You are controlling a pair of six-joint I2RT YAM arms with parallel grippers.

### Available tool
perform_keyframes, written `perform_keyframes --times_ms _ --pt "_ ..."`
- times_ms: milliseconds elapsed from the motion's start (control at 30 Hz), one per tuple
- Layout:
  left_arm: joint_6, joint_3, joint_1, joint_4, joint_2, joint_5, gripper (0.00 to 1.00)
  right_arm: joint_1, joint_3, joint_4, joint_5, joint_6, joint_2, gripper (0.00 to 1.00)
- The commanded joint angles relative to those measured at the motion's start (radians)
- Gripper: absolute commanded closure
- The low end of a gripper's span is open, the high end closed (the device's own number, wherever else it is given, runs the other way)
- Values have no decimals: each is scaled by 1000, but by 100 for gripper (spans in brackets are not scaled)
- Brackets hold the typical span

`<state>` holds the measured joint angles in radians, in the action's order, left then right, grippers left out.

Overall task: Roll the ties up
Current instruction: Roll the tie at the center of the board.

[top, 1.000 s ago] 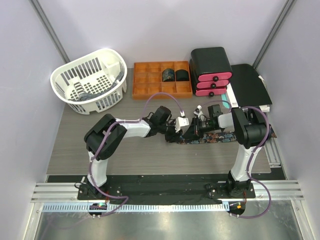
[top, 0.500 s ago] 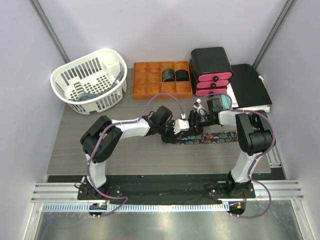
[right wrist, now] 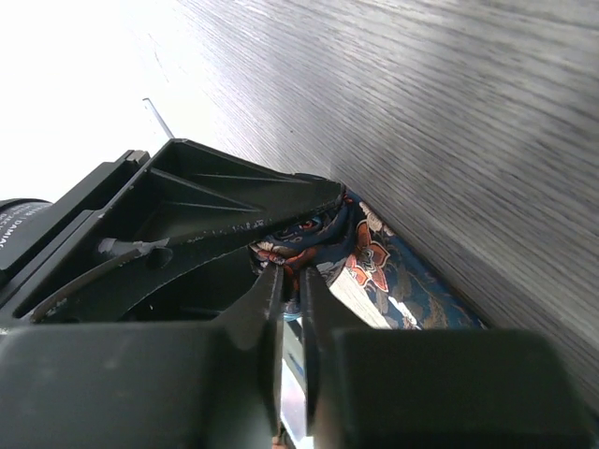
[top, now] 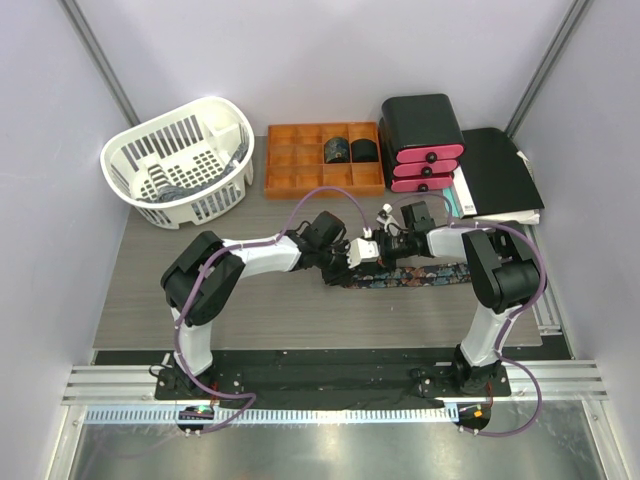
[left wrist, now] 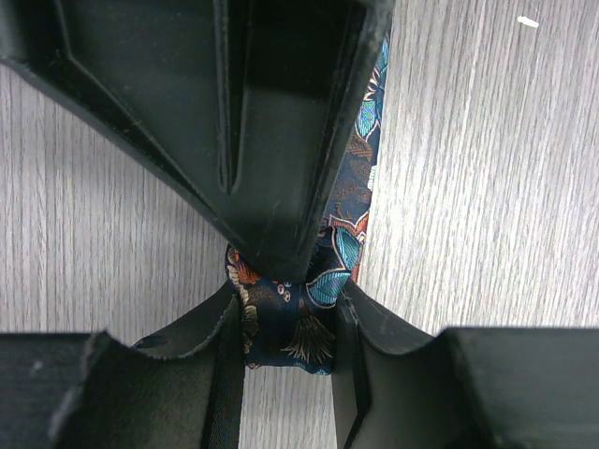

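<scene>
A dark navy tie (top: 420,276) with a red, blue and orange print lies flat along the table's middle, its left end bunched into a small roll. My left gripper (top: 350,262) is shut on that rolled end (left wrist: 285,327). From the right, my right gripper (top: 385,248) meets it, its jaws nearly together and pinching the same bunched fabric (right wrist: 318,245). In the left wrist view the right gripper's fingers (left wrist: 271,140) cover most of the tie. Two rolled ties (top: 337,150) (top: 363,150) sit in the orange tray.
The orange compartment tray (top: 290,160) stands at the back centre, with a white slatted basket (top: 180,165) to its left. A black-and-pink drawer unit (top: 422,135) and a black folder (top: 500,170) are at the back right.
My right gripper has risen a little, closing slightly more on the tie's roll. The left gripper has kept its hold and barely shifted.
</scene>
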<state>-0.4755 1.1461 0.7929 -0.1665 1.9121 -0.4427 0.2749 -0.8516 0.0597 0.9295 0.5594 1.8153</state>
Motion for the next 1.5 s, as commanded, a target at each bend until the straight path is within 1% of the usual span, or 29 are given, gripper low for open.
perform_keyframes --times_ms 0,33,67,133,167,200,233,433,500,633,667,700,767,800,900,967,1133,1167,1267,1300,1367,1400,1433,1467 --pt "-23 -22 0 -122 59 90 74 10 -12 5 -15 -10 -25 95" --pt "-23 -23 0 -122 59 91 73 4 -14 14 -15 -19 -25 98" --pt "-22 -22 0 -122 59 93 70 -3 -12 26 -20 -27 -24 99" --pt "-17 -25 -3 -125 53 95 66 -26 -9 67 -24 -67 -17 99" --pt "-12 -26 -6 -126 50 88 58 -35 -9 86 -29 -88 -14 99" --pt "-5 -31 -12 -119 36 78 54 -46 -9 118 -34 -107 -10 99" --pt "0 -34 -17 -113 28 69 46 -55 -7 133 -37 -140 -1 99" --pt "106 -100 -49 22 -110 -22 29 -117 -6 204 -64 -251 50 98" --pt "145 -105 -52 41 -148 -50 26 -134 -13 235 -78 -279 62 99" --pt "178 -126 -55 76 -173 -100 20 -149 -21 264 -118 -320 78 99" --pt "176 -129 -55 87 -168 -108 18 -148 -20 264 -123 -322 79 99" --pt "181 -132 -54 102 -163 -114 14 -149 -18 264 -133 -322 82 99" --pt "201 -132 -54 153 -134 -129 12 -146 -17 262 -150 -320 90 99" --pt "210 -131 -54 163 -124 -137 12 -146 -15 261 -162 -317 95 99" --pt "251 -123 -41 271 -81 -156 12 -146 -4 244 -169 -290 111 99" --pt "261 -128 -26 330 -59 -156 13 -144 8 194 -167 -256 114 99" --pt "265 -161 -8 387 -30 -153 18 -129 36 100 -169 -165 125 99" --pt "256 -164 -1 389 -27 -134 19 -120 42 53 -166 -142 125 99" --pt "219 -161 5 360 -9 -64 29 -96 71 -36 -161 -67 131 99" --pt "186 -157 5 339 -7 -51 37 -89 86 -55 -159 -49 133 99" --pt "135 -135 2 247 -5 -10 47 -80 95 -141 -155 2 142 99" --pt "100 -131 -3 225 -7 -5 55 -77 95 -162 -147 20 147 99" --pt "85 -131 -9 181 -15 -8 59 -74 91 -175 -144 31 151 99" --pt "66 -131 -20 170 -18 -11 64 -72 70 -176 -141 37 154 98"
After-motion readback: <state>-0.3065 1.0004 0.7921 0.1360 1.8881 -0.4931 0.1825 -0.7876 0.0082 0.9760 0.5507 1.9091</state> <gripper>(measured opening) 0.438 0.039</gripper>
